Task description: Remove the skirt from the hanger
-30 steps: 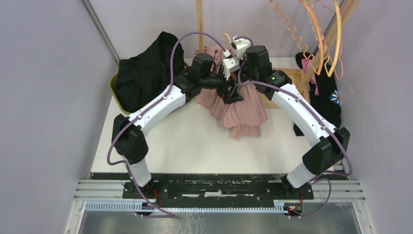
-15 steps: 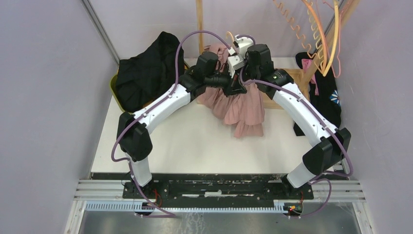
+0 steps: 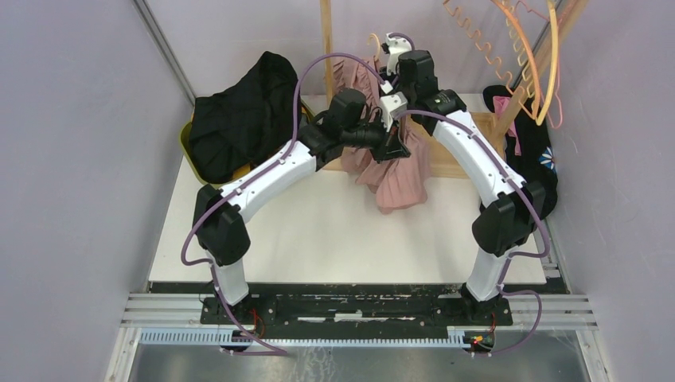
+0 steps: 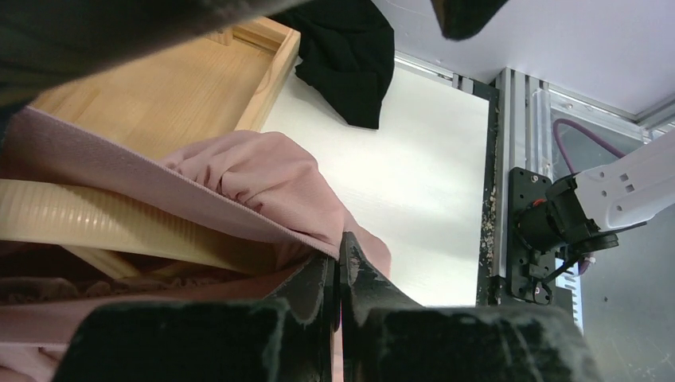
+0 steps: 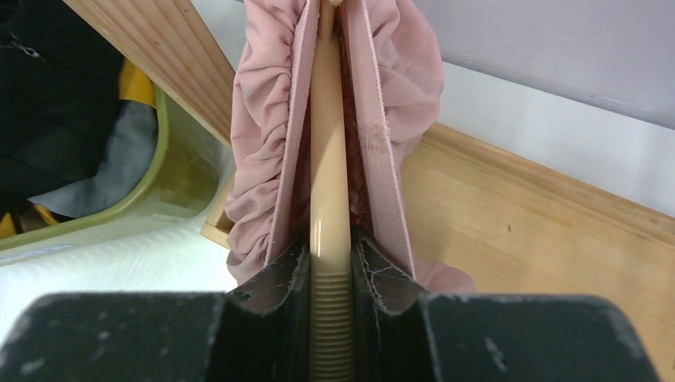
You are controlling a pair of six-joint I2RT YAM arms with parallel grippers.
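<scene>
Over the bench's [image 3: 318, 231] far edge, the hanger [image 5: 328, 143] is clamped by the right fingers [image 5: 384, 270] and the skirt's [image 3: 402, 183] waistband [image 4: 159, 187] pinched by the left fingers [image 4: 368, 280]; a steady pull along the hanger is advised.

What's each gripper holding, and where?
Right gripper clamps the cream hanger on its ribbed bar; left gripper pinches the pink skirt at its waistband edge.

White arms [image 3: 271, 171] bear black joints [image 3: 219, 231], purple cables [image 3: 298, 79].
</scene>
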